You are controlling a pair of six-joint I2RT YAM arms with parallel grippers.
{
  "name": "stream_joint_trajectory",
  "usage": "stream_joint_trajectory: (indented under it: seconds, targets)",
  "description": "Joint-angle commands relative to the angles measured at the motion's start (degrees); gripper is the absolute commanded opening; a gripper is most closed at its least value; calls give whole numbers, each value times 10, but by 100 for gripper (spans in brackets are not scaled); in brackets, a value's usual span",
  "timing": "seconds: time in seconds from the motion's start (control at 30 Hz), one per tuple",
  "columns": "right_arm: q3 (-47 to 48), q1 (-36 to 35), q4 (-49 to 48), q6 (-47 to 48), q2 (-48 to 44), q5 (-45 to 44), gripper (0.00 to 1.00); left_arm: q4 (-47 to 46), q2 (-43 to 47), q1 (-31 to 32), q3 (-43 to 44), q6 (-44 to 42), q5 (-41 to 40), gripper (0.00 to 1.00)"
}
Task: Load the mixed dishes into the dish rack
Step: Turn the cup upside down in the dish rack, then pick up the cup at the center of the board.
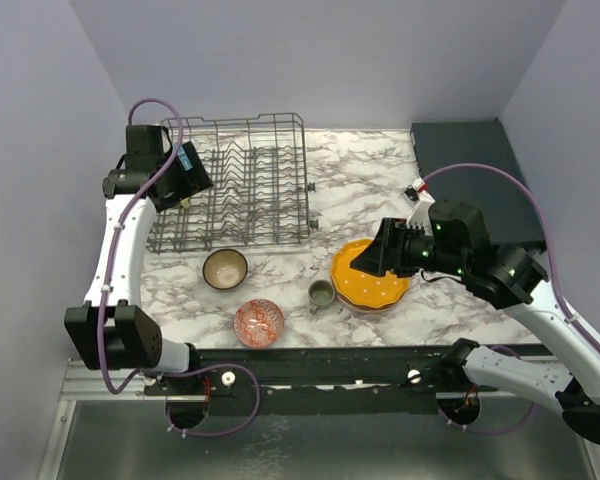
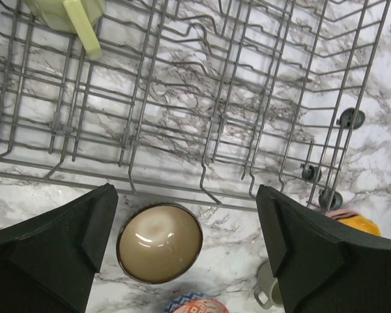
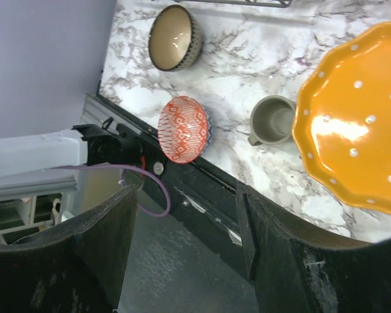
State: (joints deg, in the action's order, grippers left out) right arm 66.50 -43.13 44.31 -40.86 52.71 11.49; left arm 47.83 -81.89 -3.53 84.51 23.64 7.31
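The grey wire dish rack (image 1: 250, 180) stands at the back left. A yellow-green mug (image 2: 65, 13) lies inside it. My left gripper (image 1: 187, 197) hovers over the rack's left front part, open and empty (image 2: 186, 241). In front of the rack sit a dark brown bowl (image 1: 225, 268), a red-patterned bowl (image 1: 259, 321) and a small grey cup (image 1: 322, 293). An orange white-dotted plate (image 1: 370, 275) lies right of the cup, with a pink rim showing under it. My right gripper (image 1: 368, 260) hangs above that plate's left edge, open with nothing between its fingers (image 3: 186, 241).
A dark flat tray (image 1: 470, 170) lies at the back right. The table's near edge and black rail (image 3: 202, 189) run just below the red-patterned bowl (image 3: 184, 128). Walls close in on the left, the back and the right.
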Motion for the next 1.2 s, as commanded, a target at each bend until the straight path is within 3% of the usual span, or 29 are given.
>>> stream_joint_trajectory:
  seconds: [0.0,0.27,0.7,0.97,1.17]
  targets:
    - [17,-3,41,19,-5,-45,68,7,61,34,-44,4,-27,95]
    - [10,-3,36,32,12,-51,68,18,148,94,-123,55,-46,89]
    - [45,-3,39,57,110,-94,67,30,206,99,-203,75,-59,86]
    - [32,-3,41,63,157,-91,64,24,221,99,-243,80,-22,86]
    - [1,-4,34,65,196,-83,60,22,214,105,-263,54,77,86]
